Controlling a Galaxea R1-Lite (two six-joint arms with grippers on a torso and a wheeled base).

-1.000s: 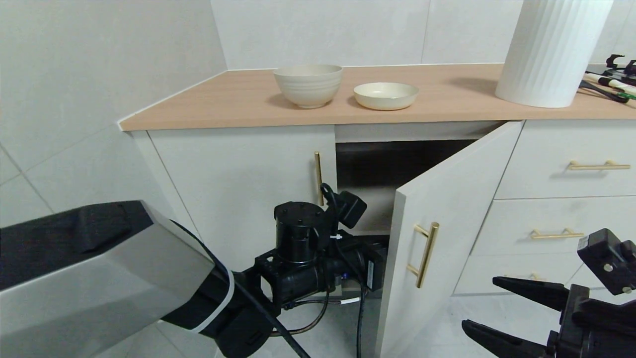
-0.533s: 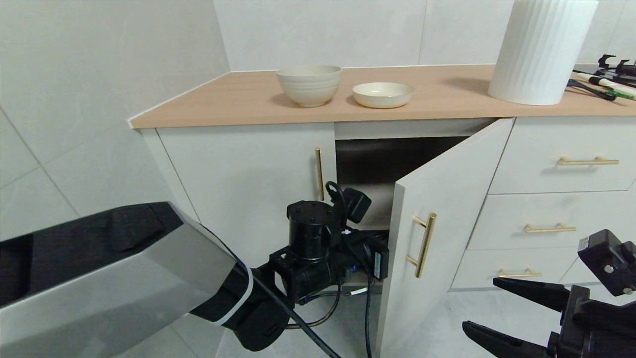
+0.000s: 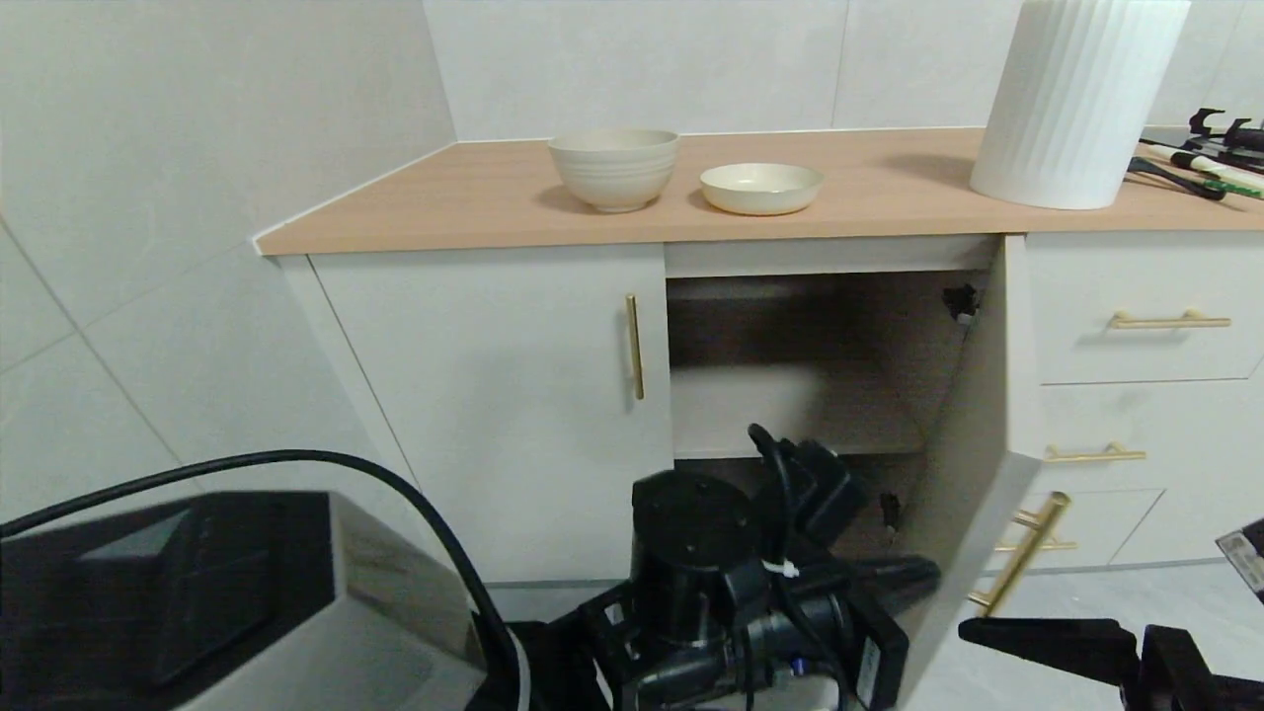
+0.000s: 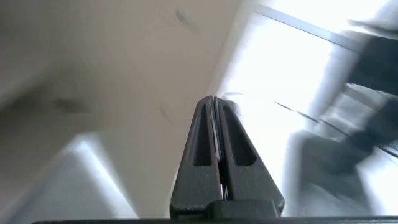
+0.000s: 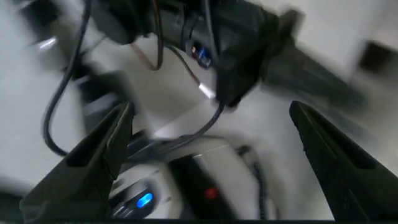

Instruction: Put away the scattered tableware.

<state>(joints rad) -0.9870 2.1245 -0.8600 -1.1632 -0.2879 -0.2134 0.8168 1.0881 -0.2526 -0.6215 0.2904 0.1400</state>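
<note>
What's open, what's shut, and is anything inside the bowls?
Right cupboard door: swung wide open.
Left cupboard door: shut.
Drawers: shut.
Deep bowl: upright on the counter, inside hidden.
Shallow dish: upright on the counter, empty.
Left gripper: shut, holding nothing.
Right gripper: open, holding nothing.

Cabinet door [image 3: 973,474] swung much wider, now almost edge-on; shelf [image 3: 790,410] inside uncovered. My left gripper [image 3: 904,571] moved rightward, now by door's inner face. My right gripper [image 5: 211,109] shifted at about the same height.
</note>
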